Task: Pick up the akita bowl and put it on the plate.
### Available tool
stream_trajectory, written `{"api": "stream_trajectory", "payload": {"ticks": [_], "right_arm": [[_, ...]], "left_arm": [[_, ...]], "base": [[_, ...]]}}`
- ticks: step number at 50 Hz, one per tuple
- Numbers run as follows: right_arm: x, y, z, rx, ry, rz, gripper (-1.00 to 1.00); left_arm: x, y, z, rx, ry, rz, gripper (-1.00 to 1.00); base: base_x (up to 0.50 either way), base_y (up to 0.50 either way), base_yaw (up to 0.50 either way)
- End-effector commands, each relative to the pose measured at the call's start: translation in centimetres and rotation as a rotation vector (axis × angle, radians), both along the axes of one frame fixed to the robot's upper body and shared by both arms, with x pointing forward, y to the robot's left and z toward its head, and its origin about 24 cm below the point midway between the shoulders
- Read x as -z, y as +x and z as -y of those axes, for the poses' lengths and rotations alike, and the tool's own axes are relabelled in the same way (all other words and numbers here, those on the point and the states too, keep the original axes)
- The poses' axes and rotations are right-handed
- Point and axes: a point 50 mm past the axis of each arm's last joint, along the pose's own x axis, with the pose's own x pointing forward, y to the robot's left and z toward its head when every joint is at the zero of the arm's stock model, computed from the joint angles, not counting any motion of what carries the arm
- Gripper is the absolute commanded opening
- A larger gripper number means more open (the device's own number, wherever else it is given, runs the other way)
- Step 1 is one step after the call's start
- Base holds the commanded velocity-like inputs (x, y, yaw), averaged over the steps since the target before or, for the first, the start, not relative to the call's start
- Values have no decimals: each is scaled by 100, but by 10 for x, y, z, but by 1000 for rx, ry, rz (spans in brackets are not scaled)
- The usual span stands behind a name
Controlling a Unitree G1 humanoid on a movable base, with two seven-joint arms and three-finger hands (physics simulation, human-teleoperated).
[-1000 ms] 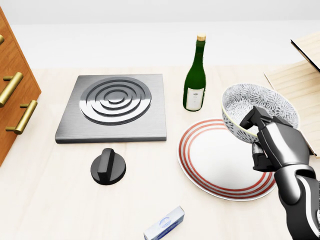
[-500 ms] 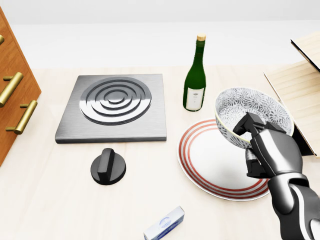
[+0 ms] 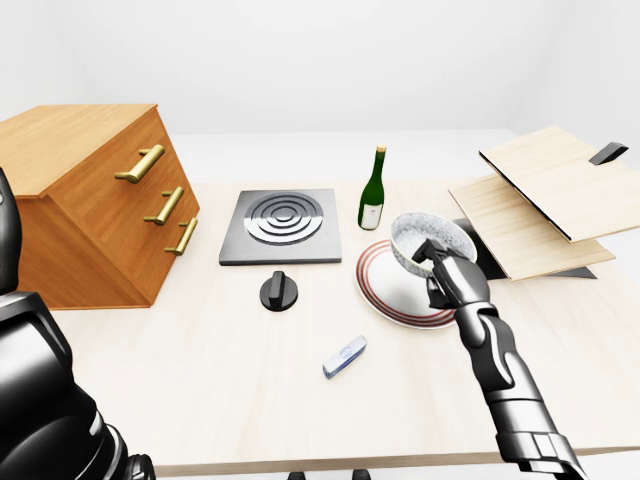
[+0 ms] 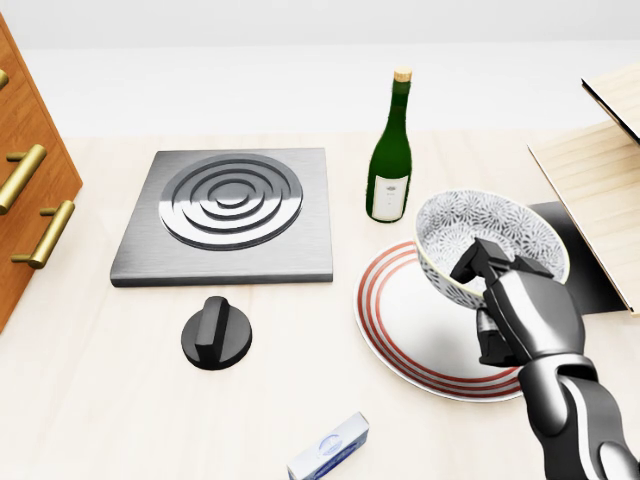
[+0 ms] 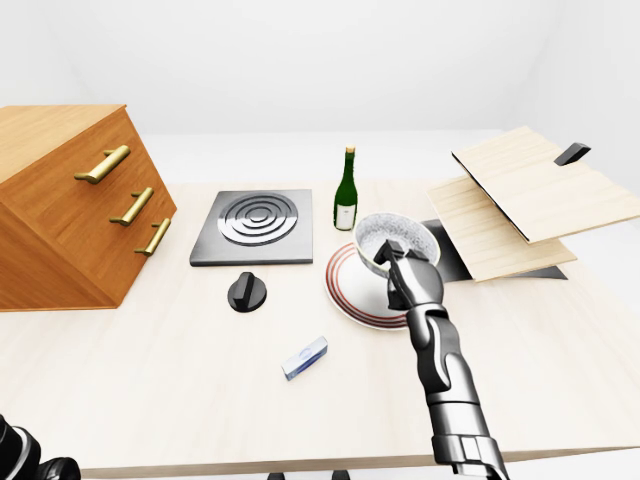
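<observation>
Currently we're in the place step: our right hand (image 4: 522,318) has its fingers (image 4: 478,262) closed over the near rim of the akita bowl (image 4: 480,228), pinching the wall, and the bowl hangs tilted toward us over the upper-right part of the plate (image 4: 415,325) in the head view; the eye views suggest it's clear of the plate surface, though we can't confirm a gap. Our left hand doesn't show, only the dark left arm (image 3: 35,400) at the left-eye view's bottom left. Next move, as we read it: shift the bowl a bit toward the view's lower left so its foot sits over the plate's white centre, level it, lower until it seats, then open the fingers and pull out up and to the right. Clearances: wine bottle (image 4: 390,150) stands just beside the plate's top-left rim, the likeliest thing to get knocked if we swing left; wooden boards (image 3: 545,195) and the dark slab (image 4: 580,255) under them sit close on the right, so the retreat path is narrow there. Plenty of open table (image 4: 100,410) toward the bottom of the view; burner plate (image 4: 230,215), knob (image 4: 216,333) and small carton (image 4: 330,447) are well apart from the drop spot. An off-centre drop could leave the bowl riding the plate's rim
</observation>
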Motion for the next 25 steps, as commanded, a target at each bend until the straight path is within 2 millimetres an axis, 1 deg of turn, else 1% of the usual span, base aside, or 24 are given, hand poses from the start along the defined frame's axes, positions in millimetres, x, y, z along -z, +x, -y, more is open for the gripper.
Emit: {"api": "stream_trajectory", "payload": {"ticks": [1,13,18,21,25], "right_arm": [[3,1,2,19,-53,12,-99],[13,-3,-1,21,-57,-8,-98],[11,-3,0,22,-57,0,-98],[18,-3,-1,26,-64,-16,-98],[19,-4,-2,25,-61,-18,-98]], "left_arm": [[1,1,-1,-6,-1,-5,100],[0,0,0,1,1,0,100],[1,1,0,-6,1,-7,100],[0,1,0,-4,-1,-4,100],[0,1,0,-6,0,-3,100]], "base": [[0,0,0],[0,0,0],[0,0,0],[0,0,0],[0,0,0]]}}
